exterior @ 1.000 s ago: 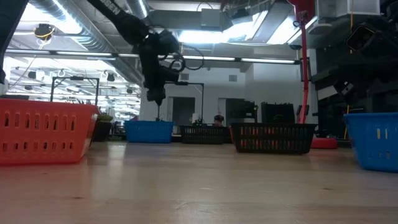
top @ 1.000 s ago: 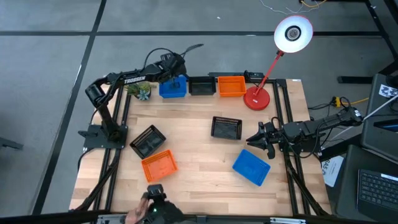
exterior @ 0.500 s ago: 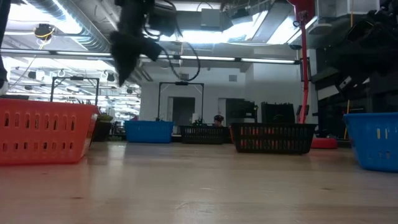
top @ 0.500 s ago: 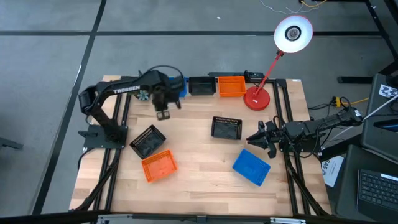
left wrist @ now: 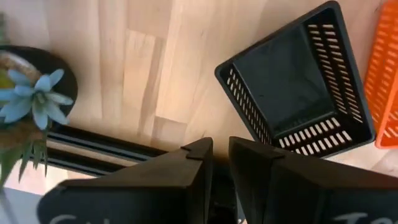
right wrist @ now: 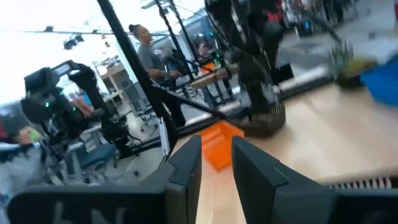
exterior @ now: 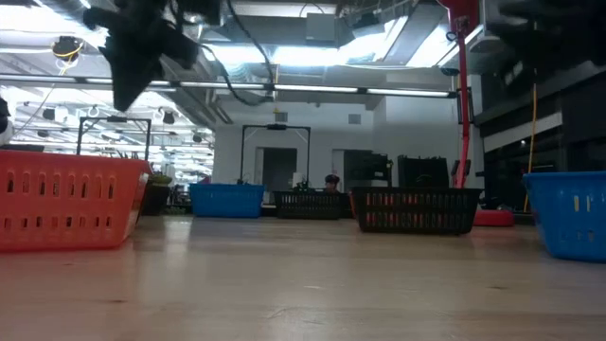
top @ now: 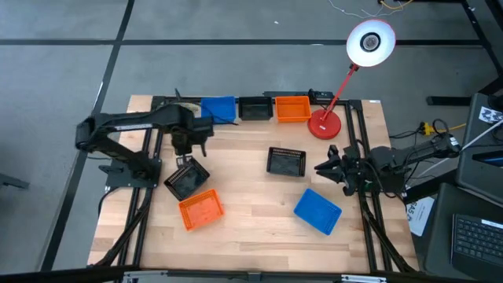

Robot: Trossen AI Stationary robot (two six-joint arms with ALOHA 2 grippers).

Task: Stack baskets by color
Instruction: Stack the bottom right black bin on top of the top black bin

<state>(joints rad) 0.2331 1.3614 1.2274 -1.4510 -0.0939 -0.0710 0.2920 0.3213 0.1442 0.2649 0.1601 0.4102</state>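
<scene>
Seven baskets stand on their bottoms on the wooden table. A blue basket (top: 218,108), a black one (top: 254,108) and an orange one (top: 292,108) line the far edge. Another black basket (top: 286,161) sits mid-table, a blue one (top: 317,211) near right and an orange one (top: 201,209) near left. An angled black basket (top: 187,179) (left wrist: 292,93) stands just beyond that orange one. My left gripper (top: 187,148) (left wrist: 221,144) hangs above its far side, pointing down, narrowly open and empty. My right gripper (top: 324,169) (right wrist: 216,142) is moving up, level, at the right edge, open and empty.
A red desk lamp stands with its base (top: 324,124) at the far right and its head (top: 371,43) beyond the table. A small potted plant (left wrist: 31,106) sits at the far left corner by the dark frame rail. Bare wood lies between the mid-table basket and the near edge.
My left gripper has swung from over the far blue basket toward the table's left and near side, rising a little and tipping over to point straight down above the angled black basket. My right gripper has risen clearly. No basket has moved.
</scene>
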